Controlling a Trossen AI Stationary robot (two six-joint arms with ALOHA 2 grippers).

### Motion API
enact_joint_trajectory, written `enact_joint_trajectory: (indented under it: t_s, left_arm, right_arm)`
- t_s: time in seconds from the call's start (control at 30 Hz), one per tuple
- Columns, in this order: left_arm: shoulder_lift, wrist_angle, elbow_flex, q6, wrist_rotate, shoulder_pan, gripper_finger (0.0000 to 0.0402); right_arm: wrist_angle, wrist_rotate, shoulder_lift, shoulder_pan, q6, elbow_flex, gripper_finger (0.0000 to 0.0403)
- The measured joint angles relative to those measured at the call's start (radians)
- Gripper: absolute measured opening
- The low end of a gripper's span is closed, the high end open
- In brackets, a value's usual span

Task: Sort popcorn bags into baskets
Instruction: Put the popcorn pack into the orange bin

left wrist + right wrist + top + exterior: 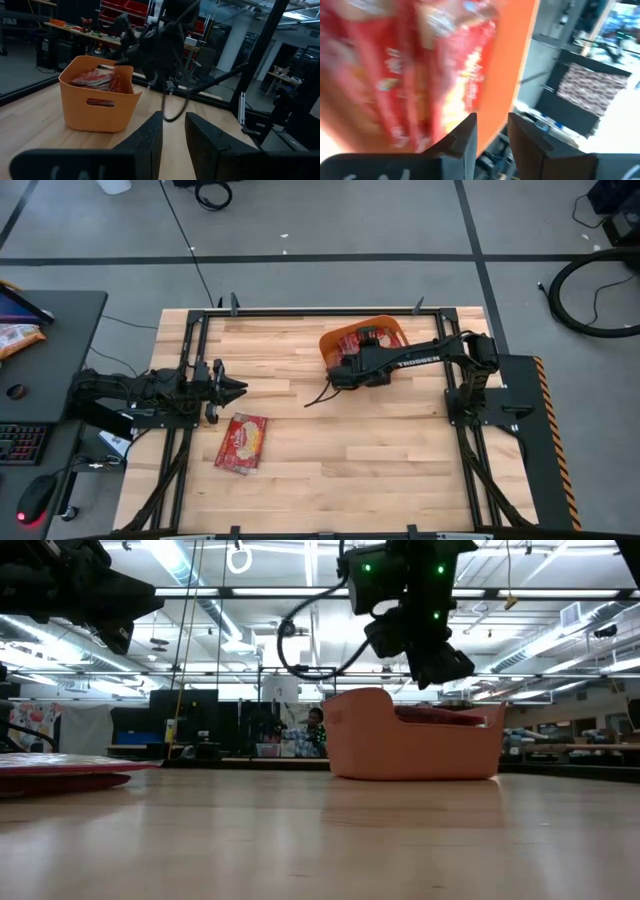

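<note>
The orange basket [345,337] stands toward the table's far side, right of centre, with several red popcorn bags [97,80] lying inside it. My right gripper [452,664] hovers part open just above the basket's [410,745] rim, holding nothing. In its wrist view the fingers [492,125] point past blurred red bags [420,65] and the orange wall [517,55]. One red bag with a yellow picture [241,442] lies flat on the table's left half. My left gripper [236,388] is part open and empty, just beyond that bag, raised over the table's left side.
A black cable [322,394] dangles from the right arm above the table near the basket. The metal frame rails [300,311] run along the table's edges. Bare wood lies between the loose bag and the basket. A person sits far behind the table [314,730].
</note>
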Motion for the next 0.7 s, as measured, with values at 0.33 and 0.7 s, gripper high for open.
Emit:
enact_joint_trajectory:
  t_s: [0.33,0.7]
  left_arm:
    - [0.0,-0.001,0.0,0.006,0.0,0.0,0.0087]
    - [0.0,-0.027,0.0,-0.037,0.182,0.0,0.0087]
  right_arm:
    - [0.055,-0.128,-0.001,0.081,0.077,0.143,0.0109]
    - [0.592,-0.319,-0.001,0.231,-0.038,0.191,0.0107]
